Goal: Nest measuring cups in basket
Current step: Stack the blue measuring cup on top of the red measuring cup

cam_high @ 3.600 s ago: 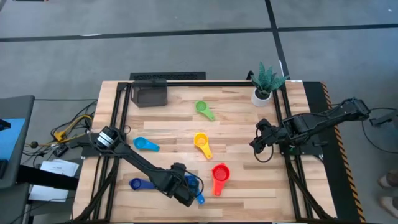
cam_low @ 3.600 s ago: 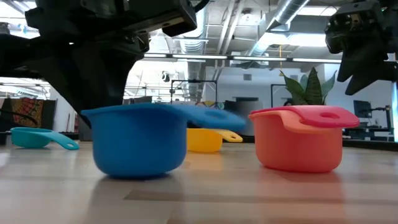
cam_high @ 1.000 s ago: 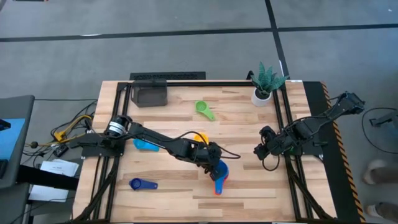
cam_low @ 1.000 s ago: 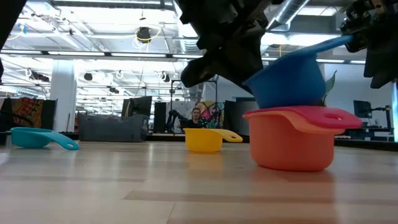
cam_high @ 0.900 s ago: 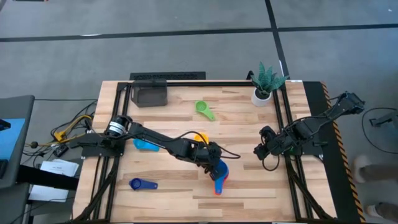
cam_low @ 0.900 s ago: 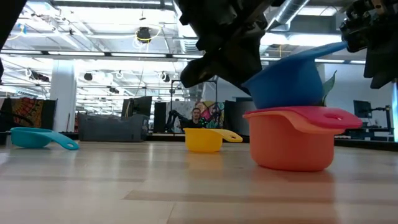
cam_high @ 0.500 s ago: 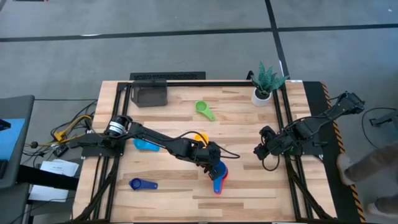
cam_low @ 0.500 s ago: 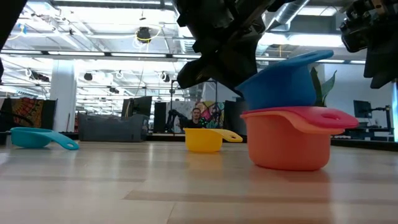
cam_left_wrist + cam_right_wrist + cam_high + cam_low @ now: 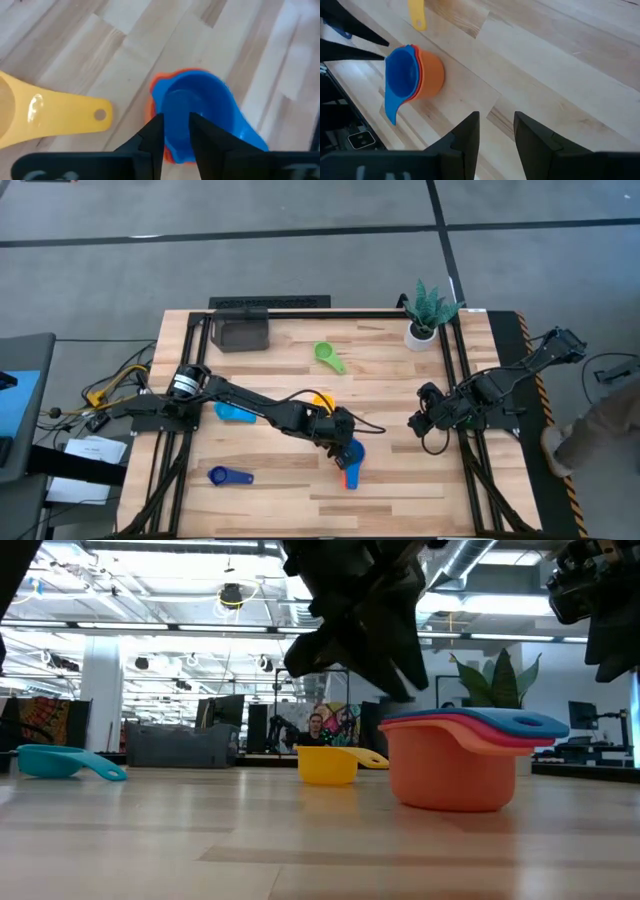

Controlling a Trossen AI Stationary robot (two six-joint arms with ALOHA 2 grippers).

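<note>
The blue measuring cup point(image 9: 352, 457) sits level inside the red cup point(image 9: 450, 772), which stands on the table. Its handle points toward the near edge. My left gripper point(image 9: 176, 135) hovers just above the blue cup's point(image 9: 200, 102) rim, open by a narrow gap; in the low view it point(image 9: 400, 670) stands clear of the cup. My right gripper point(image 9: 415, 420) waits open near the right rail, holding nothing. The dark grey basket point(image 9: 242, 332) stands at the far left corner. The green point(image 9: 327, 356), yellow point(image 9: 322, 400), light blue point(image 9: 235, 412) and dark blue point(image 9: 228, 475) cups lie apart on the table.
A white pot with a green plant point(image 9: 428, 312) stands at the far right corner. Black rails point(image 9: 195, 380) frame the table. My left arm point(image 9: 260, 408) lies across the table's middle, partly over the yellow cup. A person point(image 9: 600, 430) is at the picture's right edge, beyond the table.
The blue cup, tilted on the red cup's rim a second ago, has sunk level into the red cup. The nested pair has slid slightly toward the table's left. My left gripper now stands apart from the cup, above it.
</note>
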